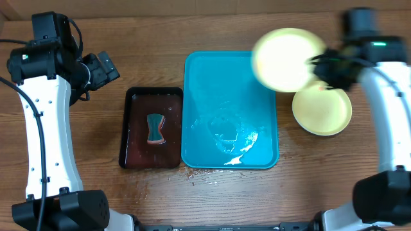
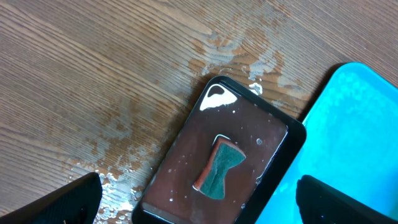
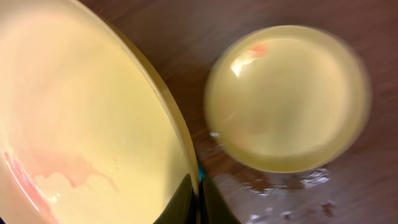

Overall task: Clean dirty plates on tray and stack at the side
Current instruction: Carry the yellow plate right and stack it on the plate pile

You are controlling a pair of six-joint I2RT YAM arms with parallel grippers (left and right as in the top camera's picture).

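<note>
A yellow-green rimmed plate (image 1: 287, 59) hangs tilted over the far right corner of the turquoise tray (image 1: 212, 83), with my right gripper (image 1: 321, 67) shut on its rim. The right wrist view shows the fingers of the right gripper (image 3: 198, 199) pinching the edge of this plate (image 3: 81, 112), which carries a faint red smear. A second pale plate (image 1: 323, 110) lies on the table right of the tray, seen also as the plate (image 3: 286, 99) below the wrist. My left gripper (image 1: 106, 70) is open, high over the table at the left.
A black tray (image 1: 138, 154) left of the turquoise one holds reddish water and a green-and-orange sponge (image 1: 155, 129). From the left wrist, the sponge (image 2: 221, 169) lies ahead of the open left gripper (image 2: 199, 202). Water and foam spot the turquoise tray (image 2: 354, 124) and the wood around it.
</note>
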